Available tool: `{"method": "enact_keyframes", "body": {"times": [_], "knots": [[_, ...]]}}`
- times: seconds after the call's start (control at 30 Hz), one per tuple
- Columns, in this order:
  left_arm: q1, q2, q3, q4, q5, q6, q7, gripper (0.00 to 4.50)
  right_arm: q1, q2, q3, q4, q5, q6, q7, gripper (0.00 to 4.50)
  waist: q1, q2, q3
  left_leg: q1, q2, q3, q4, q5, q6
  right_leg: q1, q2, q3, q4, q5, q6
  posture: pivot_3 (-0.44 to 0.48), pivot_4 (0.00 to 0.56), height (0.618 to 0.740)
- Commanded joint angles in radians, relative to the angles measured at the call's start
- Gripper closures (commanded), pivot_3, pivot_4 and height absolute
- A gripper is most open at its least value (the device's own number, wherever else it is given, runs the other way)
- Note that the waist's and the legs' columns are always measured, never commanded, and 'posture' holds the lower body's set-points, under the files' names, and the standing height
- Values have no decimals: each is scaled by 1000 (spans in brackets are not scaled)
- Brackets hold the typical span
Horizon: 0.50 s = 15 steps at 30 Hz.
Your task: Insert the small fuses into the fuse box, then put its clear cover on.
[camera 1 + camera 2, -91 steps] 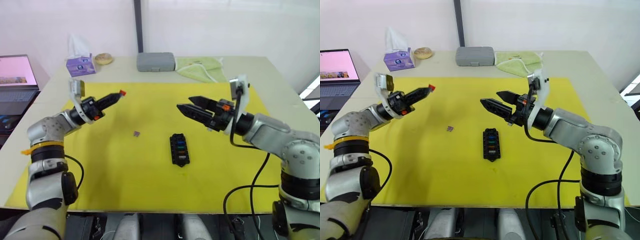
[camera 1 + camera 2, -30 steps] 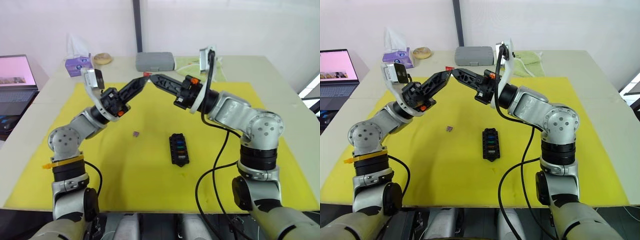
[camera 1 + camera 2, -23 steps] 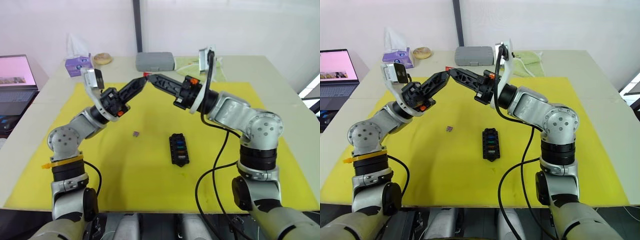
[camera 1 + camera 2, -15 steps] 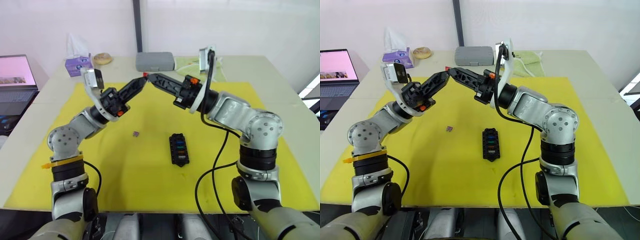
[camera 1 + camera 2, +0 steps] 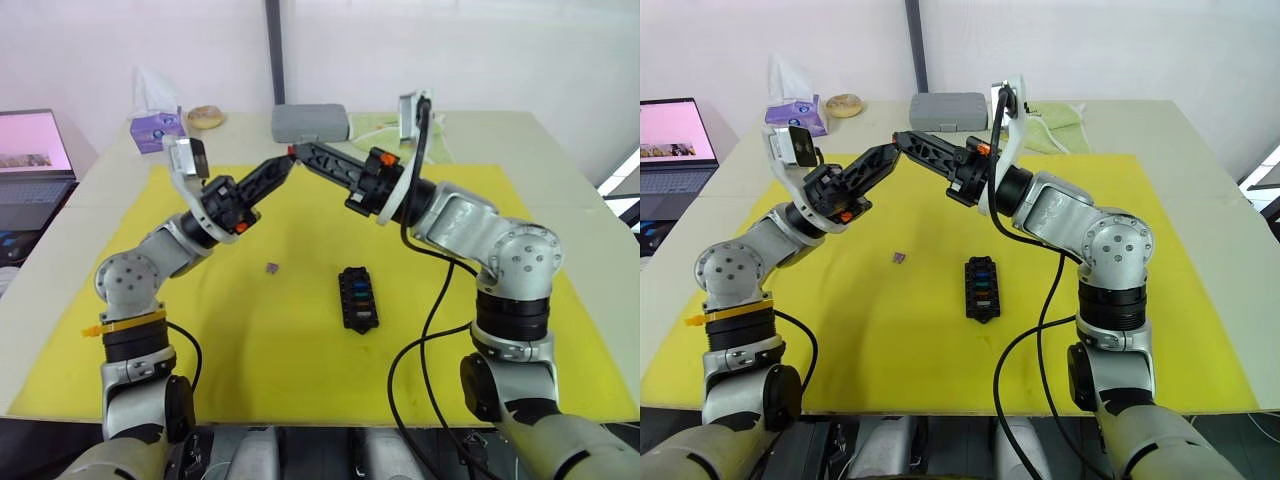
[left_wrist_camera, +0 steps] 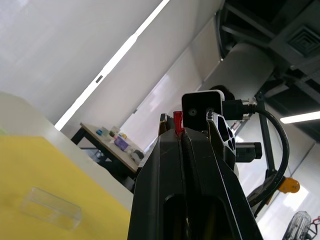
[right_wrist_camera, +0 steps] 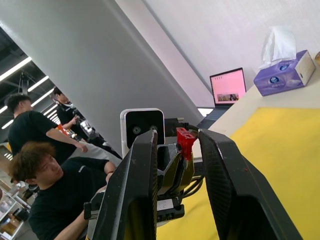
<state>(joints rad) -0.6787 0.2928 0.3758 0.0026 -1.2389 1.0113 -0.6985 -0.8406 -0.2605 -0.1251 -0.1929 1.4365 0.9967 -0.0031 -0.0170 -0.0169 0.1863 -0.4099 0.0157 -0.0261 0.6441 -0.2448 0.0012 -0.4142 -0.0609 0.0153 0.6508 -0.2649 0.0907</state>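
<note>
One red fuse (image 7: 185, 139), tiny blade type, hard glossy plastic, held high above the yellow mat (image 5: 300, 350) at the tip of the left gripper (image 5: 285, 165), whose black fingers are pressed together on it. Judged very light, stiff and slick; likely to twist or pop free if pinched off-centre, so best taken by the flat sides of its coloured head, leaving the blade end free for the slot.

Right gripper (image 7: 175, 145): fingers spread to either side of the red fuse, not yet pinching it; a hand-over between the two seems in progress.

One purplish-grey fuse (image 5: 271, 267), lying loose on the mat, near the fuse box on its left. Same handling.

One fuse box (image 5: 358, 298), black moulded plastic, rigid, rectangular with bumpy edges, flat on the mat near its middle; several coloured fuses already sit in its central column of slots.

One clear cover (image 6: 52, 208), transparent, oblong, thin-walled, lying on the mat; probably light and smooth, best gripped across its long edges.

Bench (image 5: 500, 130), pale top, carrying a grey case (image 5: 311, 123), green cloth (image 5: 385, 130) and tissue box (image 5: 158, 128); laptop (image 5: 35, 170) off its left edge.
</note>
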Motion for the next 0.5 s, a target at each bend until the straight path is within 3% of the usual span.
{"method": "enact_keyframes", "body": {"times": [0.03,0.13,0.47,0.5], "knots": [[-4,9,2,-18,-28,-17,-8,4500,-10,6,-5,-28,10,-15,2,3113,0,0,0,0,0,0,0,0,0,0,0,0,0,0,0,0,150,740],[-3,9,0,-21,-28,-18,-8,4500,-10,6,-3,-30,6,-15,4,4429,0,0,0,0,0,0,0,0,0,0,0,0,0,0,0,0,150,740],[7,31,-10,-9,-15,-25,-19,4500,-5,5,-4,-34,5,-16,19,4472,0,0,0,0,0,0,-1,0,0,0,0,0,-1,0,0,0,150,740],[9,45,-16,-4,-5,-23,-30,4198,1,0,-1,-45,-8,-21,42,4493,0,0,0,0,0,0,-1,0,0,0,0,0,-1,0,0,0,150,740]]}}
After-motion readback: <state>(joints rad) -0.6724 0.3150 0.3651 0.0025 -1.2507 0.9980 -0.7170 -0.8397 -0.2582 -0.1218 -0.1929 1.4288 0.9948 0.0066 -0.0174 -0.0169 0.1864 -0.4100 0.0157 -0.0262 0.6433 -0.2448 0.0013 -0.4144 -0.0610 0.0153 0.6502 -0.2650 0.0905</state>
